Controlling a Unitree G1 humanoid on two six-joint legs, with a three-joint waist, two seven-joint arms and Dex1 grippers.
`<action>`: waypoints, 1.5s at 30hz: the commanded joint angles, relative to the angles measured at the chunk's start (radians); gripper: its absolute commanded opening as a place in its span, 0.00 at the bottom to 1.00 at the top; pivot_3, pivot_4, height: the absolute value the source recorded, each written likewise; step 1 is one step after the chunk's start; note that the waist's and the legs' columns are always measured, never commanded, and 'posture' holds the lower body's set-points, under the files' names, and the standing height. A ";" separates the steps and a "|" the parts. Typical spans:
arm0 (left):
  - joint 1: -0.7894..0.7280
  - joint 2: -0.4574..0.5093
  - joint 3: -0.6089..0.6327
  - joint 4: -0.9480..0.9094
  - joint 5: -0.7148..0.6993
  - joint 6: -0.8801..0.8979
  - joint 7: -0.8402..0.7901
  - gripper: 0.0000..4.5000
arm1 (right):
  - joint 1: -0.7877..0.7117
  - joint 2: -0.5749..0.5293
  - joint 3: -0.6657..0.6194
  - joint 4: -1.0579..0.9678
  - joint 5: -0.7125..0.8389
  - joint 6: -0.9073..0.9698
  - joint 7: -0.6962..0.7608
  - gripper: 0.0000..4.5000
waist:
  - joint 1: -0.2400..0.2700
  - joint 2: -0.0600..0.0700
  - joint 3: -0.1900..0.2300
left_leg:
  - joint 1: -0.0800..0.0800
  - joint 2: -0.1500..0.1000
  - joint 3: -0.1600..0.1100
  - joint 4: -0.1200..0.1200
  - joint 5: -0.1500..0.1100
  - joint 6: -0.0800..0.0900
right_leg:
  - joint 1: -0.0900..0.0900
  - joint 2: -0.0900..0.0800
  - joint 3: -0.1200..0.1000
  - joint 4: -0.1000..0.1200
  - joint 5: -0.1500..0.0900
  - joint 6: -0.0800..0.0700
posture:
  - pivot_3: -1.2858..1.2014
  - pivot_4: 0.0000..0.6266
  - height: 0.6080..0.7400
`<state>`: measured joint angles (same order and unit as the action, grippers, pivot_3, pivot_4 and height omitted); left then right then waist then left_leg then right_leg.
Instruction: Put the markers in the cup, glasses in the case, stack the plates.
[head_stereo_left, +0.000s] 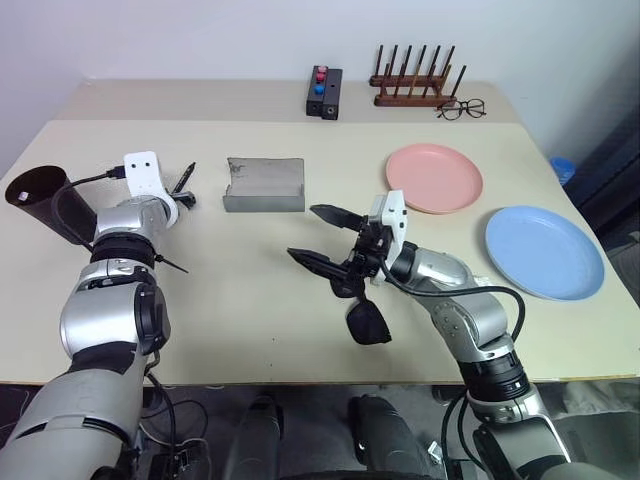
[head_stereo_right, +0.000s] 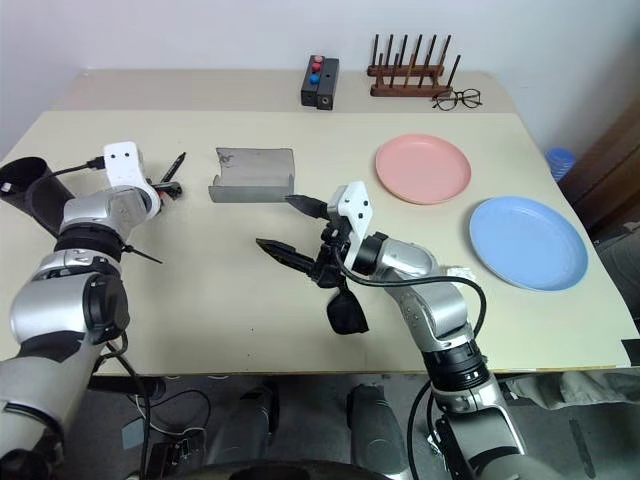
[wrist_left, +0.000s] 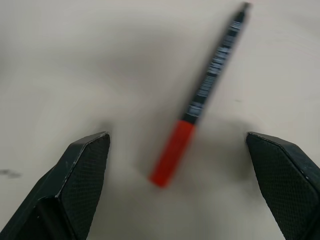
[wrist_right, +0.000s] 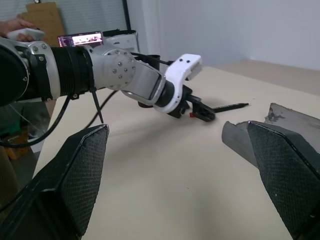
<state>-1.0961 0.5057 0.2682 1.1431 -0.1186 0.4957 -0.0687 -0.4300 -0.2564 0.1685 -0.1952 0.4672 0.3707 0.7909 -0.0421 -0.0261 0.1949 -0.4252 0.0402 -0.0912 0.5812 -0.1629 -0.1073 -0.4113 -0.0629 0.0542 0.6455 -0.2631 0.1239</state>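
A black marker with a red cap (wrist_left: 200, 100) lies on the table between the fingers of my open left gripper (head_stereo_left: 182, 198), which hovers low over it. The dark cup (head_stereo_left: 38, 198) stands at the table's left edge, partly behind my left forearm. The grey case (head_stereo_left: 264, 185) lies open just right of the marker. My right gripper (head_stereo_left: 302, 232) hangs open and empty over the table's middle, pointing left. The black sunglasses (head_stereo_left: 366, 318) lie on the table just under its wrist. The pink plate (head_stereo_left: 434, 178) and blue plate (head_stereo_left: 545, 250) lie side by side at the right.
At the back edge stand a black box with red and blue buttons (head_stereo_left: 323, 92) and a wooden peg rack (head_stereo_left: 415, 85), with clear spectacles (head_stereo_left: 461, 108) beside it. A person's hand (wrist_right: 20, 25) shows beyond the table's left side.
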 joint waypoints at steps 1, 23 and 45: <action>-0.012 0.002 0.012 -0.005 -0.016 0.006 -0.013 0.87 | 0.000 0.002 -0.010 -0.029 0.002 -0.021 0.001 1.00 | 0.000 0.000 0.000 | 0.000 0.000 0.000 0.000 0.000 0.000 | 0.000 0.000 0.000 0.000 0.000 0.000 | 0.52 0.24 1.00; 0.330 -0.280 0.208 -1.258 -0.009 0.919 0.324 0.43 | 0.002 -0.010 -0.009 -0.025 -0.001 -0.017 0.021 1.00 | -0.002 0.000 0.000 | 0.001 0.000 0.000 0.001 0.000 0.000 | 0.001 0.000 0.000 0.002 0.000 0.000 | 0.52 0.24 1.00; -0.059 -0.087 0.161 -0.193 0.012 0.281 0.194 0.99 | -0.004 0.000 -0.008 -0.016 -0.015 -0.022 0.015 1.00 | -0.001 0.000 0.000 | 0.000 0.000 0.000 0.000 0.000 0.000 | 0.000 0.000 0.000 0.000 0.000 0.000 | 0.52 0.24 1.00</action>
<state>-1.1157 0.3966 0.4418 0.8935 -0.1019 0.8302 0.1318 -0.4335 -0.2575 0.1731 -0.1729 0.4507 0.3651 0.8119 -0.0428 -0.0262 0.1949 -0.4250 0.0399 -0.0916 0.5811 -0.1628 -0.1075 -0.4111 -0.0630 0.0542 0.6452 -0.2633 0.1242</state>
